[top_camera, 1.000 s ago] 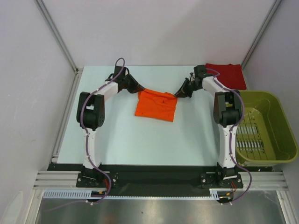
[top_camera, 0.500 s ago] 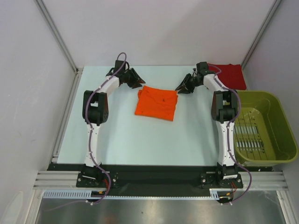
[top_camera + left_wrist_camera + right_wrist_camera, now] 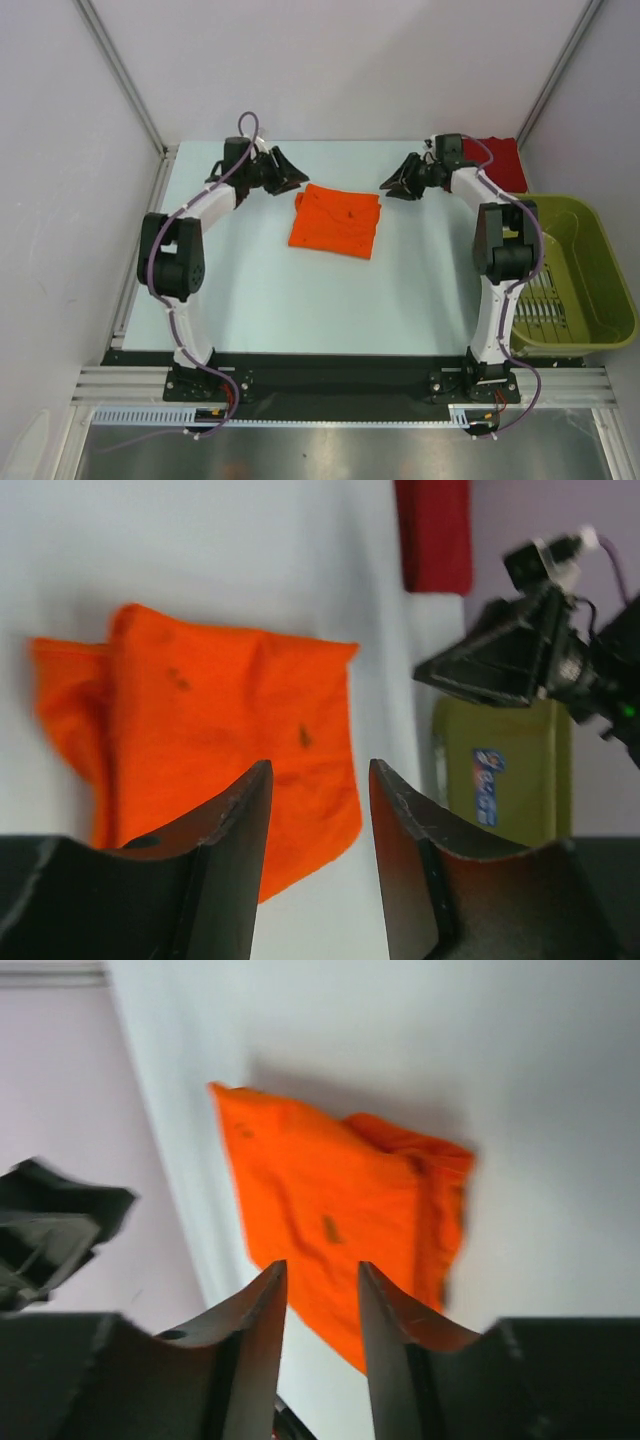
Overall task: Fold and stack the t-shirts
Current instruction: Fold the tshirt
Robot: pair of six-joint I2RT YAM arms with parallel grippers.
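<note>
Broadly, the pale worktop point(image 3: 260, 290) is carrying everything, with the olive basket point(image 3: 600, 235) sitting at its right side. Mid-worktop, the orange t-shirt point(image 3: 335, 222) is lying folded into a rough rectangle, one layer poking out along a side. The dark red t-shirt point(image 3: 497, 158) is lying folded in the far right corner, partly hidden behind the right arm and well apart from the orange one. The left hand point(image 3: 292, 178) and right hand point(image 3: 392, 185) are hovering just beyond the orange shirt's far corners, each spread and gripping nothing. Stacking is looking like the job left, and a pinch catching only the top layer is likely to be pulling that loose fold open during the carry
</note>
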